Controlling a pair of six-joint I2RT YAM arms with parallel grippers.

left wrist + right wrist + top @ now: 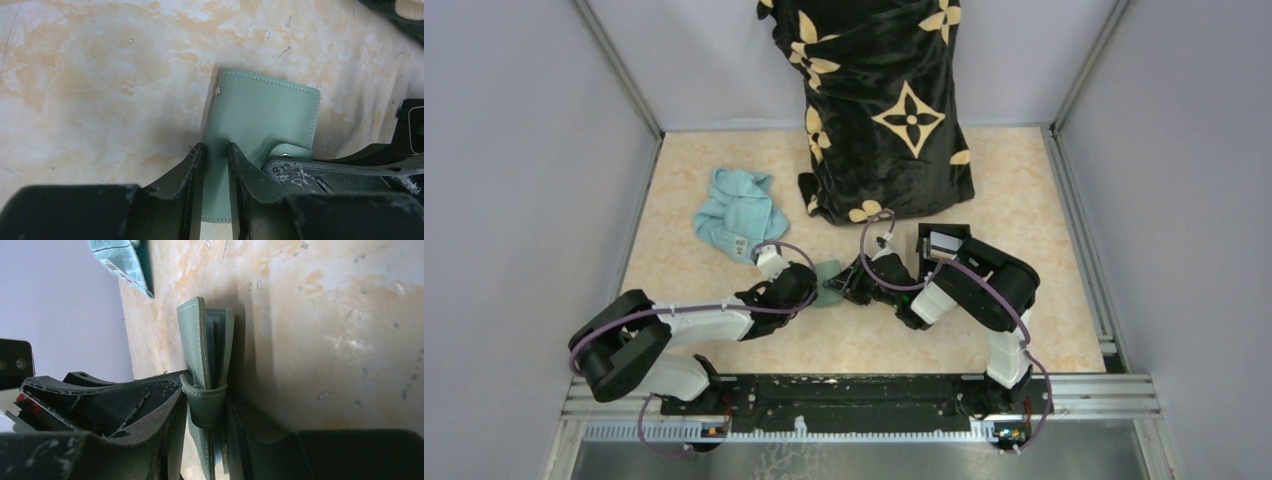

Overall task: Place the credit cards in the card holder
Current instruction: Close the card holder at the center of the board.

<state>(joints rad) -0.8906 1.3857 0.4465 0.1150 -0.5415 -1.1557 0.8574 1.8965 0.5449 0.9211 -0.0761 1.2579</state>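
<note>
card holder (829, 285): folded, held at bench (1024, 190) centre
credit cards (216, 340): edges are seen inside it; insertion is judged unfinished
left pincer (215, 148): clenched on its edge
right pincer (207, 390): beside the strap (205, 407); grip cannot be told
remaining: likely more loading, then release

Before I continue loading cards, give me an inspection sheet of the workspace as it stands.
Surface: beige marbled table, lightly scuffed.
Job's things: green card holder between both grippers; card edges show inside it.
Clutter: light blue cloth, black flowered blanket, black box.
Grippers: left gripper clamped on the holder's flap; right gripper straddles its strap, grip unclear.
Cables: purple cables loop along both arms; no snag seen.
Surroundings: grey walls, metal frame rail.
</note>
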